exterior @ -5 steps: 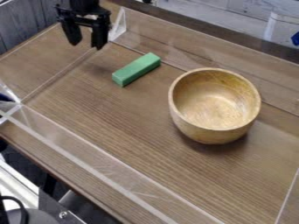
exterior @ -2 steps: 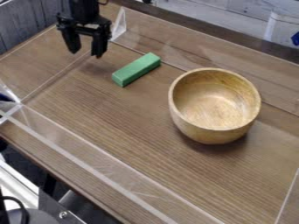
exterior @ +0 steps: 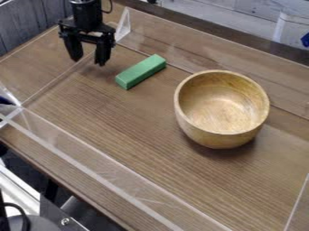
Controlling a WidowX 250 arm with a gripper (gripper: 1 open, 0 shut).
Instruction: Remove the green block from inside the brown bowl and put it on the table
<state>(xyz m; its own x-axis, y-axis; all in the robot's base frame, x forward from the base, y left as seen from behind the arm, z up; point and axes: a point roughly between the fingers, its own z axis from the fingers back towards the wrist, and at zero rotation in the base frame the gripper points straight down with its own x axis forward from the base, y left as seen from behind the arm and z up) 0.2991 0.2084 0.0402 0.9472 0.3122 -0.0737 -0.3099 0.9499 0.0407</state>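
The green block (exterior: pixel 141 71) lies flat on the table (exterior: pixel 108 126), left of the brown bowl (exterior: pixel 222 108) and clear of it. The bowl stands upright at the right and nothing shows inside it. My gripper (exterior: pixel 88 50) hangs at the back left, a short way up and to the left of the block. Its dark fingers point down, spread open, with nothing between them.
Low clear acrylic walls (exterior: pixel 72 149) border the tabletop along the front and left. A white object (exterior: pixel 294 27) sits beyond the far right corner.
The gripper has shifted slightly down and toward the front, staying open. The block and the bowl have not moved.
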